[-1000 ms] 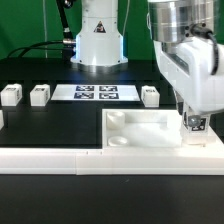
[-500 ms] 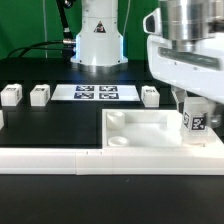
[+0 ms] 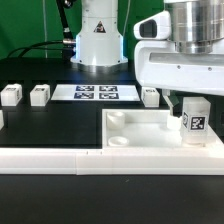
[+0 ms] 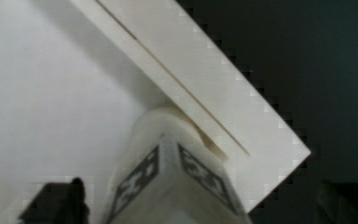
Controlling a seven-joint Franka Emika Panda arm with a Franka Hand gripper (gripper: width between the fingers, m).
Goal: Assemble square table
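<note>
The square table top (image 3: 140,128), a white tray with round corner sockets, lies at the exterior view's right. One white tagged leg (image 3: 193,123) stands upright in its right near corner. My gripper (image 3: 189,106) hangs just over the top of that leg. In the wrist view the leg (image 4: 167,178) sits between the fingers (image 4: 55,200), with a gap between it and the visible finger, so my gripper (image 4: 194,208) looks open. Three loose legs lie behind, two at the left (image 3: 12,95) (image 3: 40,95) and one behind the top (image 3: 150,95).
The marker board (image 3: 95,93) lies at the back middle, in front of the arm's base (image 3: 97,45). A long white L-shaped rail (image 3: 50,158) runs along the front, against the table top's near edge.
My gripper has turned about its vertical axis and moved a little on the level, so more of the upright leg shows. The leg stays in the corner socket.
</note>
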